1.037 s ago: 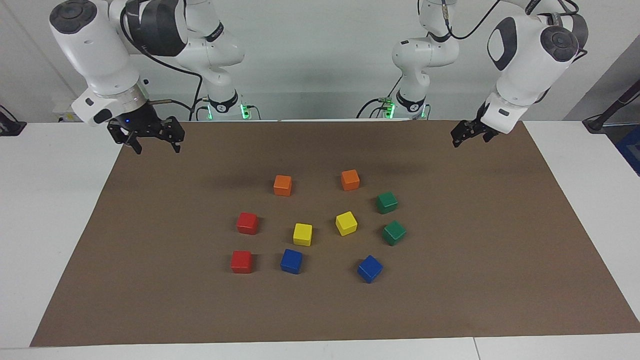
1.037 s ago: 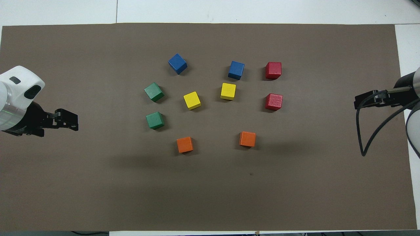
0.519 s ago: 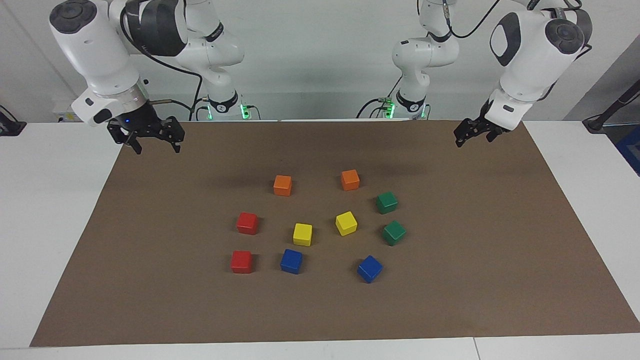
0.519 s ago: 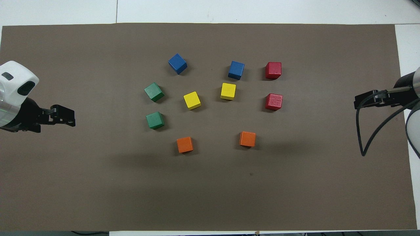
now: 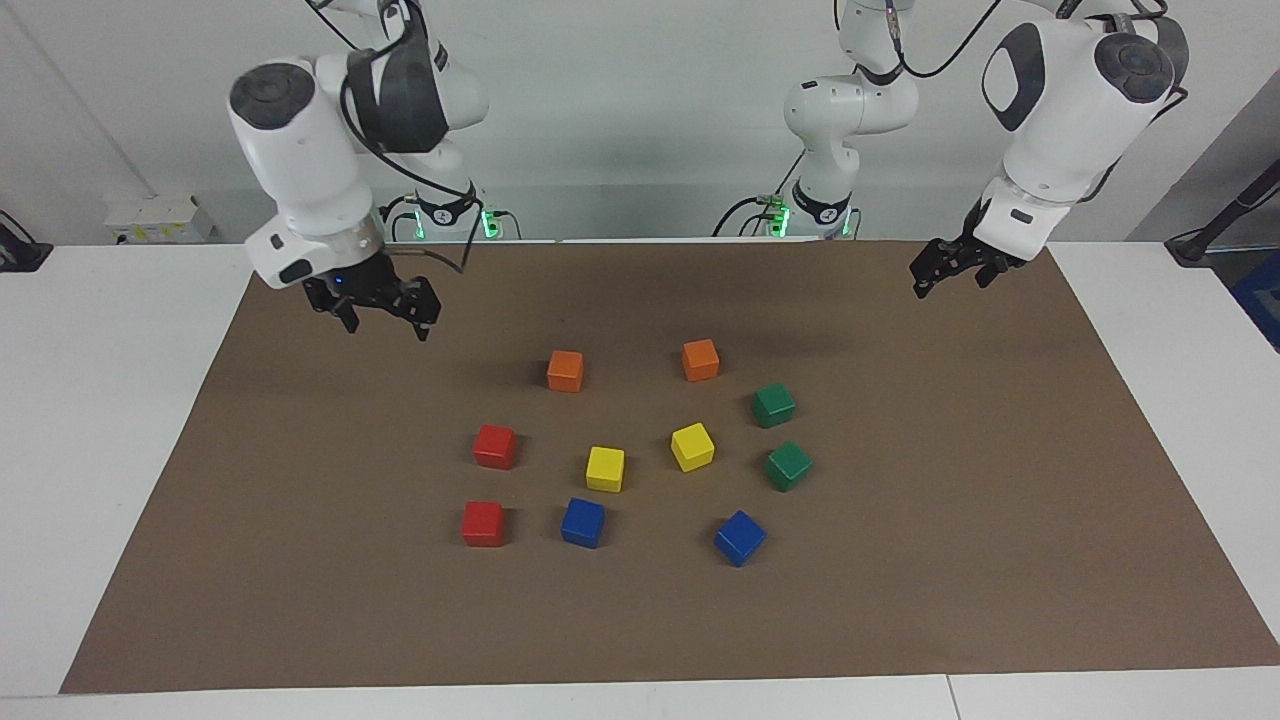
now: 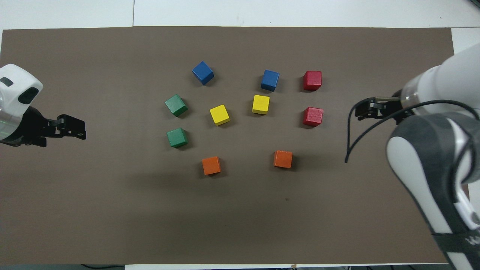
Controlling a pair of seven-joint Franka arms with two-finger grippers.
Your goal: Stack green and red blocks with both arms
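Two red blocks (image 5: pixel 495 446) (image 5: pixel 483 523) lie toward the right arm's end of the cluster; they also show in the overhead view (image 6: pixel 312 116) (image 6: pixel 312 80). Two green blocks (image 5: pixel 774 405) (image 5: pixel 788 465) lie toward the left arm's end, also in the overhead view (image 6: pixel 177 137) (image 6: pixel 176 105). All four rest apart on the mat. My right gripper (image 5: pixel 385 328) (image 6: pixel 362 111) is open and empty, raised over bare mat beside the red blocks. My left gripper (image 5: pixel 925 283) (image 6: pixel 77 129) hangs empty over the mat's edge region, well away from the green blocks.
A brown mat (image 5: pixel 1000 500) covers the table. Two orange cubes (image 5: pixel 565 370) (image 5: pixel 700 359) lie nearest the robots, two yellow cubes (image 5: pixel 605 468) (image 5: pixel 692 446) sit in the middle, and two blue cubes (image 5: pixel 582 522) (image 5: pixel 739 537) lie farthest.
My right arm has swung in from the mat's corner over the mat, toward the red blocks. My left gripper has shifted only slightly. No block has moved.
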